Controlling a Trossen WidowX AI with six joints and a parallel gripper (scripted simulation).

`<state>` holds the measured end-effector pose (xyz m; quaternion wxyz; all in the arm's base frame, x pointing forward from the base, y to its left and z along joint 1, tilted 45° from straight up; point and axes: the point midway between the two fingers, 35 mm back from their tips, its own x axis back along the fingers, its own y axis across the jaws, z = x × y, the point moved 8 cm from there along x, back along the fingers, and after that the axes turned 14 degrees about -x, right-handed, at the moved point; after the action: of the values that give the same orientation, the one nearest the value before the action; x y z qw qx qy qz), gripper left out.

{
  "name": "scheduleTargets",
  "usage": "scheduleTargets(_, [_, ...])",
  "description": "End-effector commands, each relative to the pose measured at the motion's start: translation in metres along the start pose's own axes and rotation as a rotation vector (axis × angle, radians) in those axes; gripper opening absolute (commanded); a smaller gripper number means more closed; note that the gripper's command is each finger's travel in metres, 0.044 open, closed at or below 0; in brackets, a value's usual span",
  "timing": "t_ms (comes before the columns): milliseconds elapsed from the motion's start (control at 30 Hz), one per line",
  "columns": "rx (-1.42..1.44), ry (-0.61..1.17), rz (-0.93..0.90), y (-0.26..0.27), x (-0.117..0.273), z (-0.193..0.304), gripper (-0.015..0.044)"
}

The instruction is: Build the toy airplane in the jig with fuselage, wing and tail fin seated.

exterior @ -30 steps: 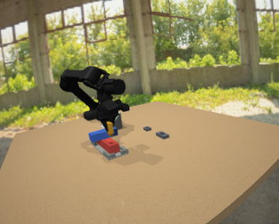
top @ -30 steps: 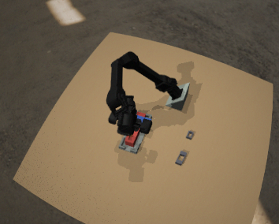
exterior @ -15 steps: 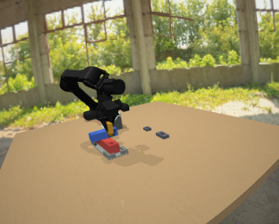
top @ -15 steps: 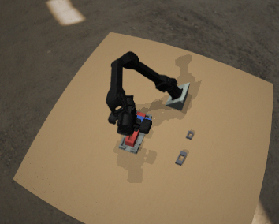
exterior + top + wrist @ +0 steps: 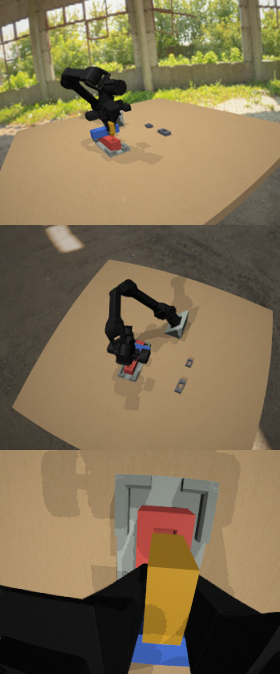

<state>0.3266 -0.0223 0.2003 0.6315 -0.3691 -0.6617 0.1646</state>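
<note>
The red fuselage (image 5: 130, 368) (image 5: 111, 143) (image 5: 166, 520) lies in the grey jig (image 5: 128, 378) (image 5: 126, 148) (image 5: 121, 510). The blue wing (image 5: 143, 348) (image 5: 99, 132) (image 5: 161, 656) lies across the top of the fuselage; its tab and socket are hidden. My gripper (image 5: 111, 129) (image 5: 164, 572) is shut on the yellow tail fin (image 5: 112, 127) (image 5: 171, 600). The fin is upright over the fuselage, close to the small socket near its end, which shows just beyond the fin in the wrist view. Whether its tab touches the fuselage cannot be told. In the top view the arm hides the fin and fingertips.
Two small dark-grey open holders, a smaller one (image 5: 186, 363) (image 5: 149, 125) and a larger one (image 5: 177, 389) (image 5: 164, 132), lie to one side of the jig. The arm's pale base plate (image 5: 172, 331) stands behind them. The wing spans the fuselage close to the fingers.
</note>
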Motion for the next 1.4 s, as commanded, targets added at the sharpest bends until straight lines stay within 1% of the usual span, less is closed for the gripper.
scheduleTargets(0, [0.0,-0.008,0.003,-0.001,-0.005,0.0,0.0065])
scheduleTargets(500, [-0.001,-0.008,0.005,-0.002,-0.025,0.001,0.0065])
scheduleTargets(667, [0.0,0.002,0.002,0.0,-0.024,0.001,0.0031])
scheduleTargets(700, [0.0,0.002,0.002,0.0,-0.024,0.001,0.0005])
scheduleTargets(833, [0.0,0.002,0.002,0.0,-0.024,0.001,0.0])
scheduleTargets(1167, [0.0,0.002,0.002,0.0,-0.024,0.001,0.026])
scheduleTargets(1367, [0.0,0.002,0.002,0.0,-0.024,0.001,0.026])
